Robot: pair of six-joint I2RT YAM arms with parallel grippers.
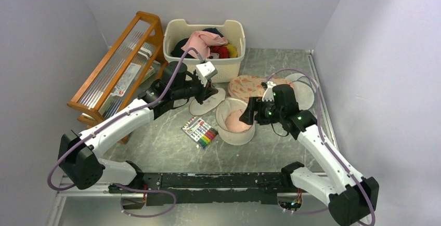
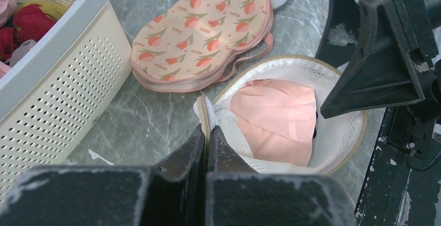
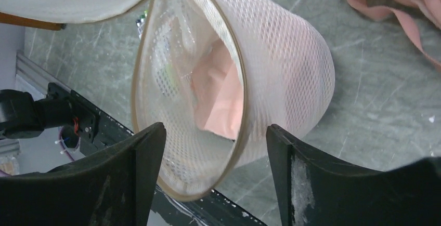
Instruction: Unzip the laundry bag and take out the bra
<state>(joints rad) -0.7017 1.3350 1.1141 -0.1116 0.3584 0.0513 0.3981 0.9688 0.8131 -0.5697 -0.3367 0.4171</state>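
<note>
Where the worktop [image 1: 156, 148] meets the left wall, a wooden rack [image 1: 117, 72] stands at a slant. Just right of it sits a cream perforated basket [image 1: 205, 54] heaped with clothes. — KM

Left end effector [image 2: 206, 132], state? — JT

Fingers together, clamped on the edge of the laundry bag's lid. A flat pack of coloured markers [image 1: 200, 131] lies just beside the bag, on its left. — KM

Bag position and condition? — JT

It is near the middle of the worktop, unzipped, with its mouth gaping upward. Its round lid [image 1: 200, 108] is held up at the rear left by the left gripper. The bra [image 2: 278, 124], pale pink, is inside the bag, folded against the white mesh wall. — KM

Right end effector [image 3: 214, 130]? — JT

Jaws wide apart, gripping nothing. It is at the bag's right side, and in the right wrist view the bag's open rim sits between the two fingers. I cannot tell whether either finger touches the mesh. — KM

Anything further right? — JT

A peach tulip-print fabric piece [image 1: 249, 87] lies behind the bag. A flat white mesh disc [image 1: 306, 93] lies to its right, partly hidden by the right arm. — KM
</note>
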